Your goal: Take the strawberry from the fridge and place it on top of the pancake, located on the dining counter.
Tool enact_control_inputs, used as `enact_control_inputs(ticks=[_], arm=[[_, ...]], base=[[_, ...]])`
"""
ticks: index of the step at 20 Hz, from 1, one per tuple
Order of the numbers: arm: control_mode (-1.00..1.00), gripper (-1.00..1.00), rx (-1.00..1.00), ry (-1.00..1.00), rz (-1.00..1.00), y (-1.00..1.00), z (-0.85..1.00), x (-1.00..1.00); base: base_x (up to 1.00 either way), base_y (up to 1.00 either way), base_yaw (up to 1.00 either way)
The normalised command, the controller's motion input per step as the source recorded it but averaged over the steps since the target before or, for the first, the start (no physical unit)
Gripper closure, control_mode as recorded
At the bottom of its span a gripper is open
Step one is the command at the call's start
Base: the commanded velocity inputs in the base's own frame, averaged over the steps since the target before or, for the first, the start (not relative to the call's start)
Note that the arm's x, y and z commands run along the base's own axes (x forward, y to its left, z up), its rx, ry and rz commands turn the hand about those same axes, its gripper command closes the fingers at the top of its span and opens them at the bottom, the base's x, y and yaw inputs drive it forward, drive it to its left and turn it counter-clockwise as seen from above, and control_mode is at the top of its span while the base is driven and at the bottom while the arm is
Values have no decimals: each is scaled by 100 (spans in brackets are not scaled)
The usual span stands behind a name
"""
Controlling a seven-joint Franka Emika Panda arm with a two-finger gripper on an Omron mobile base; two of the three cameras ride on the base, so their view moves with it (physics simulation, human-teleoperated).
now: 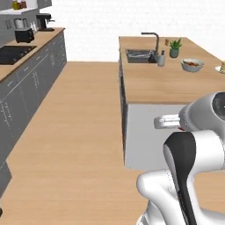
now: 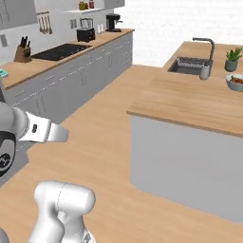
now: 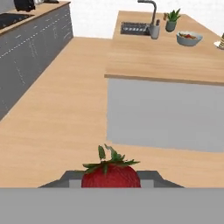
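Note:
In the hand view, the strawberry point(image 3: 111, 175), red with a green leafy top, sits between the two dark fingertips of my gripper point(image 3: 111, 180), which is shut on it. The gripper point(image 1: 157, 122) hangs over the wooden floor, in front of the near grey end of the dining counter point(image 1: 162, 83), whose light wooden top stretches away ahead. The pancake point(image 1: 222, 67) on its white plate just shows at the counter's far right edge, well beyond the gripper. The fridge is out of view.
A grey bowl of fruit point(image 1: 192, 64), a potted plant point(image 1: 175, 47) and a sink with a dark tap point(image 1: 140, 55) stand on the counter's far part. Grey cabinets with a dark cooktop point(image 1: 15, 53) run along the left. Open wooden floor lies between.

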Motion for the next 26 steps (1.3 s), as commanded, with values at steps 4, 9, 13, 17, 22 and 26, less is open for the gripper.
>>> enact_control_inputs(ticks=[4, 9, 13, 17, 22, 26], arm=[[100, 100, 0, 0, 0, 0, 0, 0], [100, 100, 0, 0, 0, 0, 0, 0], [100, 100, 0, 0, 0, 0, 0, 0], [100, 100, 0, 0, 0, 0, 0, 0], [100, 100, 0, 0, 0, 0, 0, 0], [100, 100, 0, 0, 0, 0, 0, 0]], base=[[4, -94, -34], [9, -100, -37], [28, -100, -34], [46, -100, -26], [53, -100, -9], [49, -100, 0]])
